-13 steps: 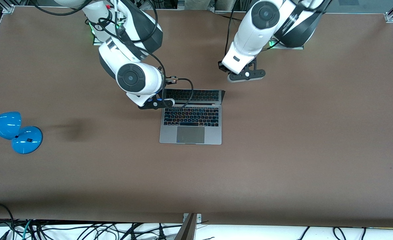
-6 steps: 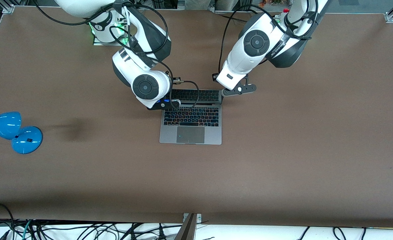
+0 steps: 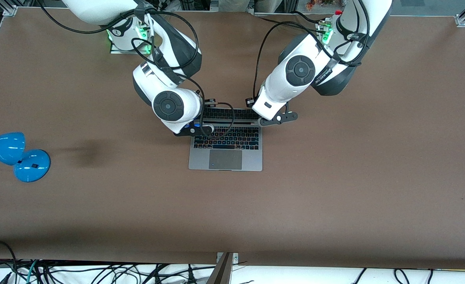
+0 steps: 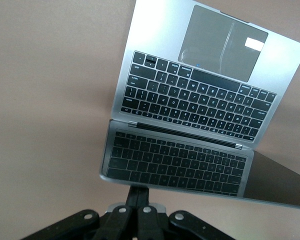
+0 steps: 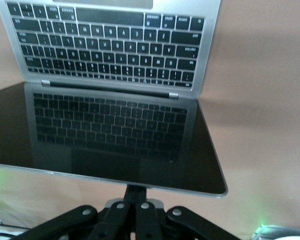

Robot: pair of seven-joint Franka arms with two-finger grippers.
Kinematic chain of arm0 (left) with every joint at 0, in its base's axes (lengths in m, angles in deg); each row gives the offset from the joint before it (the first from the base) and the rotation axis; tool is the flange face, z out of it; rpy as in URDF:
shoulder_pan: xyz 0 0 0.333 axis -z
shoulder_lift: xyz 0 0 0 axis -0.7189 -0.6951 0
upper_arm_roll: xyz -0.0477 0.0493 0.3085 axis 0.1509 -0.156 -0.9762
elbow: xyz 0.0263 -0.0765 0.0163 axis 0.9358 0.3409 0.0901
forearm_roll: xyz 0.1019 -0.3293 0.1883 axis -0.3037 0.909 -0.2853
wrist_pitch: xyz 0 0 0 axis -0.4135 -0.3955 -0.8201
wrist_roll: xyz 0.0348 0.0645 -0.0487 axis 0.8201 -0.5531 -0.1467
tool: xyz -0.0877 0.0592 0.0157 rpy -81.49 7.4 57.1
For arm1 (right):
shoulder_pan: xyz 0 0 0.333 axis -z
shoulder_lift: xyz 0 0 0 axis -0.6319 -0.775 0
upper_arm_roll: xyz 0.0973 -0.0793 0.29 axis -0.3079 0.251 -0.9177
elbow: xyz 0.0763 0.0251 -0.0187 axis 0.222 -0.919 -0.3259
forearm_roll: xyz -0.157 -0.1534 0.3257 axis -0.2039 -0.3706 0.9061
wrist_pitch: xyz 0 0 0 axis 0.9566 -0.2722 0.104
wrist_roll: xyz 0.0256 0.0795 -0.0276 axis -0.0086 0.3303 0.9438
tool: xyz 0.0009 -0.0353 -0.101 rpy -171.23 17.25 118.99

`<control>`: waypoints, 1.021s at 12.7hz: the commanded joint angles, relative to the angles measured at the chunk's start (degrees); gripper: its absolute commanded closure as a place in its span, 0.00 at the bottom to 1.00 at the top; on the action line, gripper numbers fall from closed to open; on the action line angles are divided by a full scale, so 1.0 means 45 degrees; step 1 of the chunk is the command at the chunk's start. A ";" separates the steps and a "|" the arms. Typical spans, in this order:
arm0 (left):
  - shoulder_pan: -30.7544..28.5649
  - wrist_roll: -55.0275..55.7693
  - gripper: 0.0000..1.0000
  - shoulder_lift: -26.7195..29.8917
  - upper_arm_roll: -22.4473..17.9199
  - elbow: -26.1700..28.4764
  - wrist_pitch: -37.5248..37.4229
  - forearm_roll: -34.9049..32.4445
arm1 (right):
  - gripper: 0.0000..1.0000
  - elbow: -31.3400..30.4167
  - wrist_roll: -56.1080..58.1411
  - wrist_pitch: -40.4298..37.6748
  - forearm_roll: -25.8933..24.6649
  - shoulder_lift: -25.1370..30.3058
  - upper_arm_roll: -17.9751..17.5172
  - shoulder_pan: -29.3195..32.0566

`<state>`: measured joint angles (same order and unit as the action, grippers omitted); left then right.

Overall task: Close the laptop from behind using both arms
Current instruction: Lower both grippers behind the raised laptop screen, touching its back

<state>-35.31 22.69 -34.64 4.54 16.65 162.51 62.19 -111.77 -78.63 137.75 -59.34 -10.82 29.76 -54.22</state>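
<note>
The laptop (image 3: 225, 150) lies mid-table, trackpad edge toward the front camera, hinge running between the arms' ends, screen tilted forward, while the left gripper (image 3: 277, 118) and right gripper (image 3: 193, 129), fingers pressed together, sit against the lid's top edge.

The brown table (image 3: 335, 189) carries the open laptop (image 3: 225, 152) mid-table; a blue lamp (image 3: 15, 156) lies on the right arm's side.

You're in a robotics lab: two white jointed arms (image 3: 169, 98) bolted along the frame's top, brown matte tabletop (image 3: 335, 189), aluminium frame rails (image 3: 9, 8) upper left, tangled black cables (image 3: 78, 272) along the bottom edge.
</note>
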 commanded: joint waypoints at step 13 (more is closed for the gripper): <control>0.0053 0.0494 1.00 -0.2158 -0.0114 -0.2247 0.0201 -0.1516 | 1.00 -0.0080 0.1080 0.2105 -0.0704 -0.0576 0.0653 0.0138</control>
<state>-35.35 23.69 -42.07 4.01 9.81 163.90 57.27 -111.81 -75.17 145.46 -61.67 -13.16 32.37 -53.77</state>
